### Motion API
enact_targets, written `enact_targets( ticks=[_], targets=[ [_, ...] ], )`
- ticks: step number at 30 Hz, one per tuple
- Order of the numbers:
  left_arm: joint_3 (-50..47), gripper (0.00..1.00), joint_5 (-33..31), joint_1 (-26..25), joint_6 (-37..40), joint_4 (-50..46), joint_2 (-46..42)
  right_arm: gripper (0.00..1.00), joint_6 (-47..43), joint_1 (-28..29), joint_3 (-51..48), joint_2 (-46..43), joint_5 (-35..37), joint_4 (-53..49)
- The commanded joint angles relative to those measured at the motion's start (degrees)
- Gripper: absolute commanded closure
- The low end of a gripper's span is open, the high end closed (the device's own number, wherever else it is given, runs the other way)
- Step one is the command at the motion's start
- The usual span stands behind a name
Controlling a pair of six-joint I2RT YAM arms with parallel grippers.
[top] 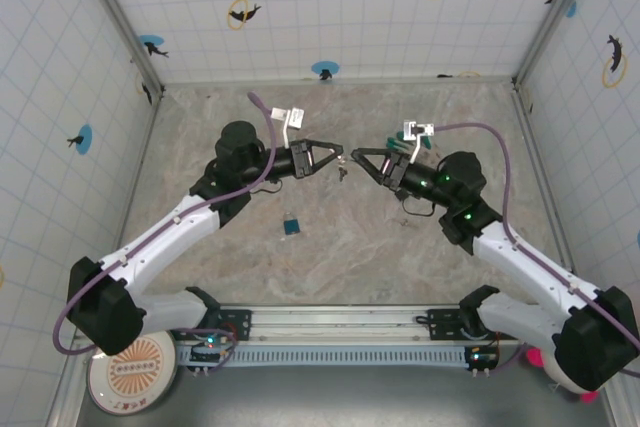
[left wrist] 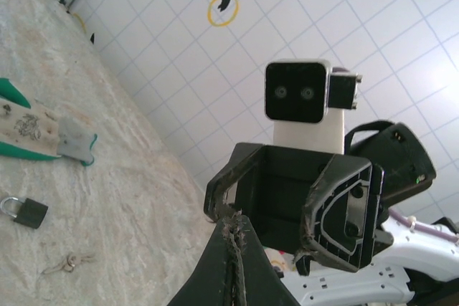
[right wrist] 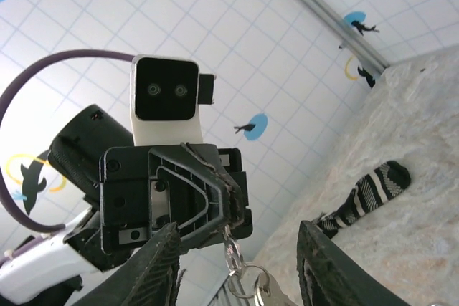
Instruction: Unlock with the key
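Right wrist | left gripper (right wrist: pixel 229 214) clamped on key (right wrist: pixel 249 286) ring | right gripper (right wrist: pixel 240 257) fingers apart, flanking it

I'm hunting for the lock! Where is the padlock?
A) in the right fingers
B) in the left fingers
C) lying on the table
C: the padlock lies flat on the table, with nothing gripping it.

Visibility gaps
Can't resolve key (top: pixel 342 173) from above; cropped at bottom edge under left claw (right wrist: pixel 228 204), right wrist view.
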Motion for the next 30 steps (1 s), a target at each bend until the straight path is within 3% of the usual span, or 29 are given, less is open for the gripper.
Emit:
enact_targets(
  ticks=[1, 12, 30],
  targets=[
    [-0.55, 1.00, -0.62, 0.27, -1.42, 3.53, -0.41, 0.54, 1.33, 1.17, -1.40, -0.52, 4.30, 5.72],
    [-0.98, 1.00, -0.41, 0.24, -2.02, 4.27, -0.28, 0.60, 1.60, 4.40, -0.63, 2.49, 3.06, 8.79],
    [-1.51, 1.00, -0.64, 0.31, -2.17, 4.64, -0.80, 0.87, 0.43, 6.03, 0.60, 4.18, 1.63, 7.92]
  ],
)
